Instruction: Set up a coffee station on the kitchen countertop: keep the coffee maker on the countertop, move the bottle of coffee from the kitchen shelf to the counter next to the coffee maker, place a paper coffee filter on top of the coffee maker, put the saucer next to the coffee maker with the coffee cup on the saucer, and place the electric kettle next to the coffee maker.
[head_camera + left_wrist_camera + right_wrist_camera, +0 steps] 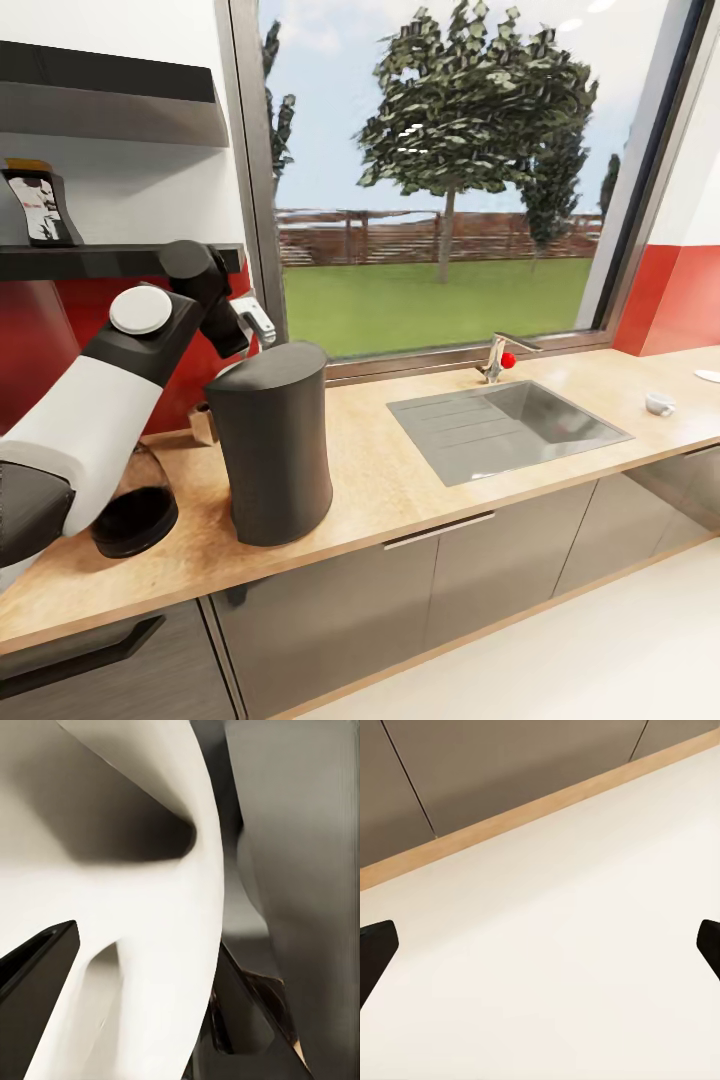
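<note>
Desk (420,480) of light wood runs the length of the kitchen, carrying the inset sink (505,428) and, largest of the task's things, the coffee maker (270,440), upright near its left end. Beside it to the left, partly hidden by the left arm, sits the electric kettle (135,505), its dark base on the wood. Up on the kitchen shelf (90,260) at far left stands the bottle of coffee (38,205), upright, long axis vertical. Far right on the desk lies the coffee cup (659,404), with the saucer's (708,376) edge just beyond it, the two apart.

The left gripper (255,325) hovers just above and behind the coffee maker's slanted top; its wrist view shows a white curved paper surface, likely the paper coffee filter (127,907), close against the dark fingers (37,960), but I cannot tell whether the gripper pinches it. The coffee maker's top lies directly below, so the placing probably needs only a short descent.

The right gripper (540,945) is spread wide, pointing at bare floor.
</note>
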Robot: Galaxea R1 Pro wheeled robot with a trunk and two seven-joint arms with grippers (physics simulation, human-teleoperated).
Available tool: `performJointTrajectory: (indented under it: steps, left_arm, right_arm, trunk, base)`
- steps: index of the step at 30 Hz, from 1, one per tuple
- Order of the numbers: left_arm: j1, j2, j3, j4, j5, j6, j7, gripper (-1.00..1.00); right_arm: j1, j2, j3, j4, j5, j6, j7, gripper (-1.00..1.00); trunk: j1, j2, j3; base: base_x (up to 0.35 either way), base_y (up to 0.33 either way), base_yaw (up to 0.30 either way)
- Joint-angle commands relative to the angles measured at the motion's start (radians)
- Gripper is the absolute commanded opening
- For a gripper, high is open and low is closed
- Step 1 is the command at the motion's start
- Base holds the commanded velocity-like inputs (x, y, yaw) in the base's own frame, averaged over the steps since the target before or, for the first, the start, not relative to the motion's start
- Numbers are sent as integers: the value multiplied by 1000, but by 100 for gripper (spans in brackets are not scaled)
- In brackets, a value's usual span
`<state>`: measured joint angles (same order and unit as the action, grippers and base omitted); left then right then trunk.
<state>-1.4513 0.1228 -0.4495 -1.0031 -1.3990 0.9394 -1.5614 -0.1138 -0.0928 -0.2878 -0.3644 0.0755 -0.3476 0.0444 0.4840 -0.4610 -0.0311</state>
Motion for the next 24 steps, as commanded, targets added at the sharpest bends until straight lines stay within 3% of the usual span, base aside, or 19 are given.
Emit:
performJointTrajectory:
  steps: [1, 24]
  left_arm:
    - [-1, -1, -4, -2, -9, 10, -9, -100]
    - [-9, 0, 0, 0, -12, 10, -9, -100]
  right_arm:
    - [-1, 1, -8, 1, 8, -4, 5, 100]
    - [-1, 1, -8, 2, 9, -4, 5, 100]
  trunk:
    - [1, -2, -2]
    - [1, -2, -2]
  base:
    - [0, 0, 0]
    - [0, 0, 0]
